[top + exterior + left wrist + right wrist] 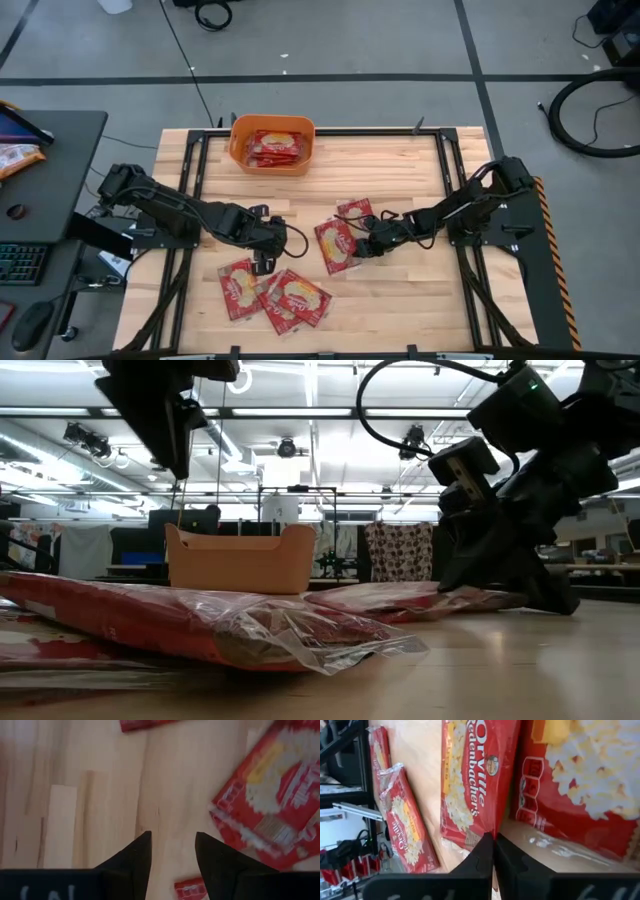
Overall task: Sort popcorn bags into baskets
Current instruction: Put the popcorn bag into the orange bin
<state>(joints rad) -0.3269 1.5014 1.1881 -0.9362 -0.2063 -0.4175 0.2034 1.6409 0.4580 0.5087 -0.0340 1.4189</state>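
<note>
Several red popcorn bags lie flat on the wooden table: two near the middle (337, 246) (355, 209) and a few overlapping near the front (285, 293). More fill the orange basket (272, 146) at the far edge. My left gripper (263, 250) (172, 842) hovers open over bare wood between the front bags and the middle ones. My right gripper (366, 243) (493, 840) is down at the right edge of the middle bag, shut. My right gripper meets the middle popcorn bag at its clear wrap edge (470, 839), where it adjoins the second bag (580, 785). The shut fingers come low from the table's right, slanting down. The bag lies flat on the table (400, 601); the fingertips hide the wrap they pinch.
The basket stands at the far edge, left of centre, also seen in the low view (240, 560). A front bag (200, 628) lies close to the low camera. Bare wood spreads along the right side and far right of the table (420, 170).
</note>
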